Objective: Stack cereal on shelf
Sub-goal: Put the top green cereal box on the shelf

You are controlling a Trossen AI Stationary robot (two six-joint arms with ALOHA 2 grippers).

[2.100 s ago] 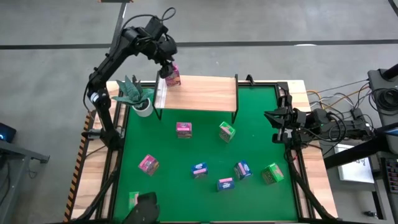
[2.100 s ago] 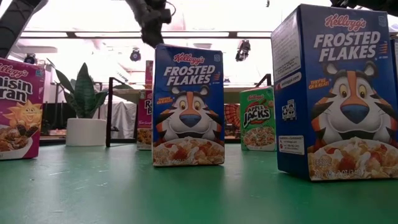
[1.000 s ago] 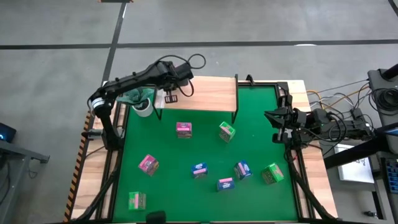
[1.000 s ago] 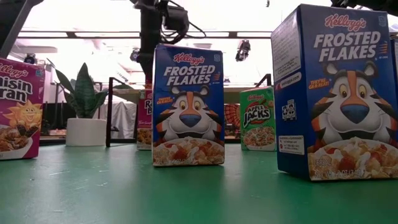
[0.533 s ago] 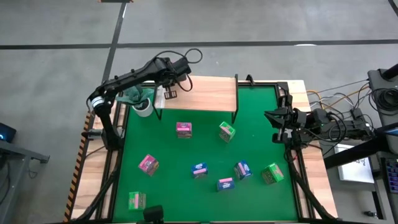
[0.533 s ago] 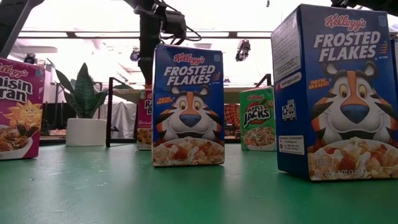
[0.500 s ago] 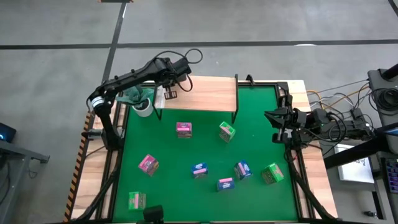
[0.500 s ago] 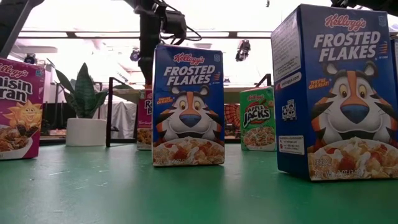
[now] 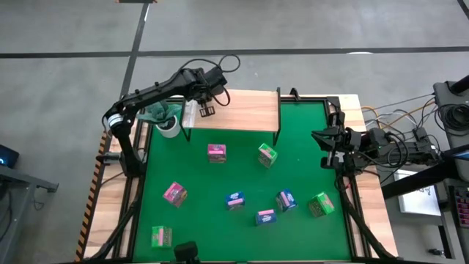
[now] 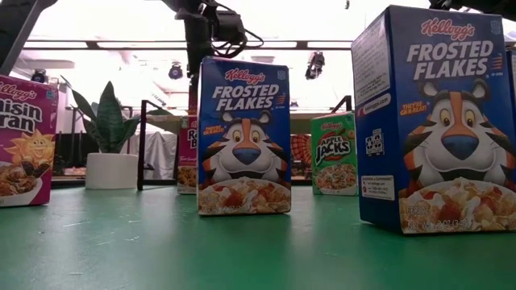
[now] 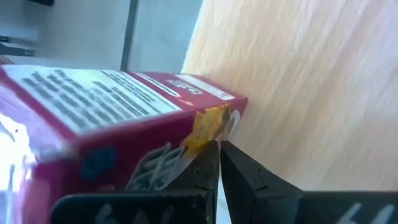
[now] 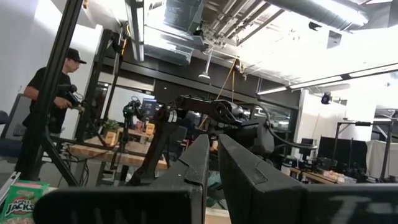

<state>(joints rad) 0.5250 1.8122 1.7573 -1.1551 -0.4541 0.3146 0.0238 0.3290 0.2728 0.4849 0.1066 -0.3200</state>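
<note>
The light-wood shelf [image 9: 238, 110] stands at the far side of the green mat. A pink cereal box [image 11: 118, 130] stands upright on the shelf's left end; in the high view my arm hides it. My left gripper [image 9: 207, 110] is shut, and its tips [image 11: 219, 149] stand right beside the box's corner. Several more cereal boxes stand on the mat, among them a pink one [image 9: 216, 152], a green one [image 9: 267, 155] and a blue one [image 9: 235, 200]. My right gripper [image 9: 326, 147] waits shut at the table's right edge. My left gripper has the outer side of one shut finger [image 11: 208, 165] at the corner of the pink box's printed face [image 11: 211, 124]. The fingers slant down onto the shelf's left end. I cannot tell whether the finger touches the box. The box stands upright on the plank.
A potted plant [image 9: 163, 117] stands just left of the shelf, under my left arm. Black shelf legs [image 9: 279, 117] rise at the plank's ends. In the low view, large blue boxes [image 10: 244, 137] [image 10: 435, 121] stand close to the camera. A person [image 12: 53, 106] stands beyond the table.
My left gripper has rolled a little over the shelf's left end, and its tips have swung slightly toward the table's right. It has closed.
</note>
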